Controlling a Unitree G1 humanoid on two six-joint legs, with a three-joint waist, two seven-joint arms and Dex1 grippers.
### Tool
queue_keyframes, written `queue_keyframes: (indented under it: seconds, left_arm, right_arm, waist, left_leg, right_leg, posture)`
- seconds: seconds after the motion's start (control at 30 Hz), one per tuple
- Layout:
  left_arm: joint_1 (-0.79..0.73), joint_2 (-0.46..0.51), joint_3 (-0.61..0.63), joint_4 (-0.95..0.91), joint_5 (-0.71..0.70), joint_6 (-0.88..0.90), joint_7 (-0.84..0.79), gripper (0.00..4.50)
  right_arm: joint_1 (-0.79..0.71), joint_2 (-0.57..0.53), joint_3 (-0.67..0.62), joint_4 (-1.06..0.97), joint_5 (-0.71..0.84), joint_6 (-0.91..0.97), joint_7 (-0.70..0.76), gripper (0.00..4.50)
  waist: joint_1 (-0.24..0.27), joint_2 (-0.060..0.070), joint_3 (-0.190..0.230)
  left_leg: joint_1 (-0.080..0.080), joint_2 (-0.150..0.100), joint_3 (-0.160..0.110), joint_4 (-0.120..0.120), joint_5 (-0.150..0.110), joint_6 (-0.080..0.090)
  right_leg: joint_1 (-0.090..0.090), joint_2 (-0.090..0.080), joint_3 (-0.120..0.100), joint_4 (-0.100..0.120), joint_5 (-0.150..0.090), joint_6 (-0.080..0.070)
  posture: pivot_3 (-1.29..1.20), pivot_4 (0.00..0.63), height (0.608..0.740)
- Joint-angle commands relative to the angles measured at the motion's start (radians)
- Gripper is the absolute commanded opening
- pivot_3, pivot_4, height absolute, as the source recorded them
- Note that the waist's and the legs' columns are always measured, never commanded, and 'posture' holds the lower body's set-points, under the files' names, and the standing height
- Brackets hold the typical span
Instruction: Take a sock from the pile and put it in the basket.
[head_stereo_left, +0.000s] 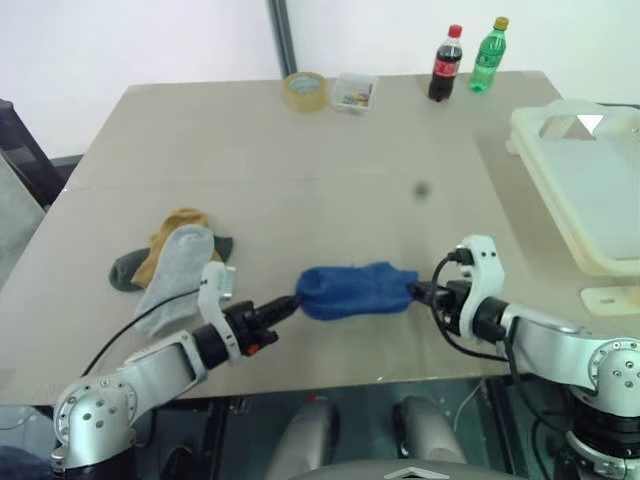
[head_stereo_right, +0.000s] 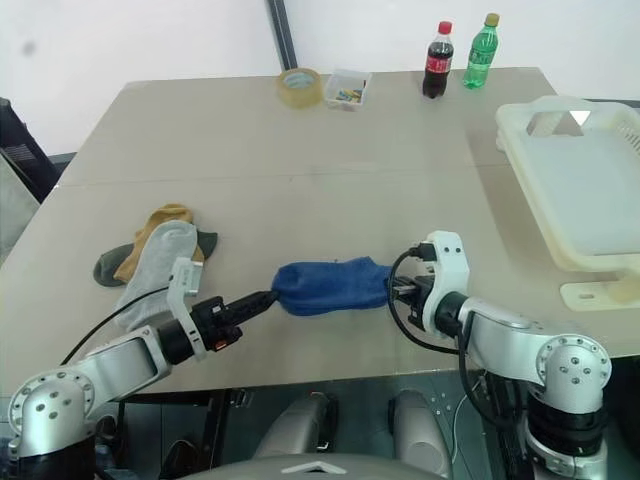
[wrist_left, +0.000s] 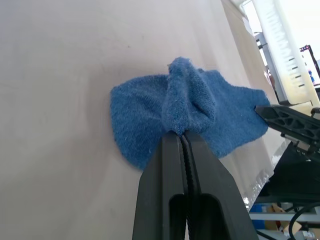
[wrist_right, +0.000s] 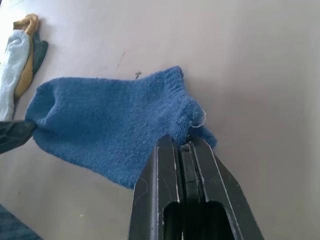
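A blue sock (head_stereo_left: 355, 290) was stretched between two robot arms just above the near part of a beige surface (head_stereo_left: 300, 150), the left tool (head_stereo_left: 292, 305) clamped shut on one end and the right tool (head_stereo_left: 418, 292) clamped shut on the other. The pile (head_stereo_left: 170, 258) of grey, mustard and dark socks lay on the surface to the left, and the cream basket (head_stereo_left: 585, 185) stood at the right edge, well apart from the sock
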Motion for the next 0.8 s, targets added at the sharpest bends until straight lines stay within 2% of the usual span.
queue_keyframes:
  seconds: [0.03, 0.17, 0.33, 0.8]
  left_arm:
    - [-0.011, 0.007, -0.006, -0.027, -0.063, -0.048, 0.048, 0.06]
    - [0.002, 0.024, -0.008, -0.035, -0.122, -0.084, 0.092, 0.06]
    - [0.042, 0.058, -0.010, -0.037, -0.128, -0.120, 0.059, 0.06]
    - [0.139, 0.104, -0.054, 0.055, 0.080, -0.201, -0.193, 0.06]
  right_arm:
    - [-0.015, -0.055, 0.059, -0.012, 0.069, -0.104, -0.028, 0.00]
    - [-0.030, -0.120, 0.114, -0.010, 0.099, -0.185, -0.035, 0.00]
    - [-0.048, -0.174, 0.169, 0.000, 0.105, -0.256, -0.023, 0.00]
    - [-0.038, -0.242, 0.244, 0.023, 0.092, -0.340, 0.011, 0.00]
  waist:
    - [0.001, 0.000, 0.000]
    - [0.001, 0.000, 0.000]
    - [0.001, 0.000, 0.000]
    - [0.003, 0.000, 0.000]
  left_leg:
    - [0.000, 0.000, 0.000, 0.000, 0.000, 0.000]
    - [0.000, 0.000, 0.000, 0.000, 0.000, 0.000]
    - [0.000, 0.000, 0.000, 0.000, 0.000, 0.000]
    - [-0.001, 0.000, -0.001, 0.000, 0.000, 0.000]
  right_leg:
    - [0.000, 0.000, 0.000, 0.000, 0.000, 0.000]
    - [0.001, 0.000, 0.000, 0.000, 0.000, 0.000]
    - [0.001, 0.001, 0.000, -0.001, 0.000, 0.000]
    - [0.001, 0.001, -0.001, -0.004, 0.000, 0.000]
  posture:
    - [0.00, 0.150, 0.740]
    - [0.00, 0.150, 0.740]
    - [0.00, 0.150, 0.740]
    - [0.00, 0.150, 0.740]
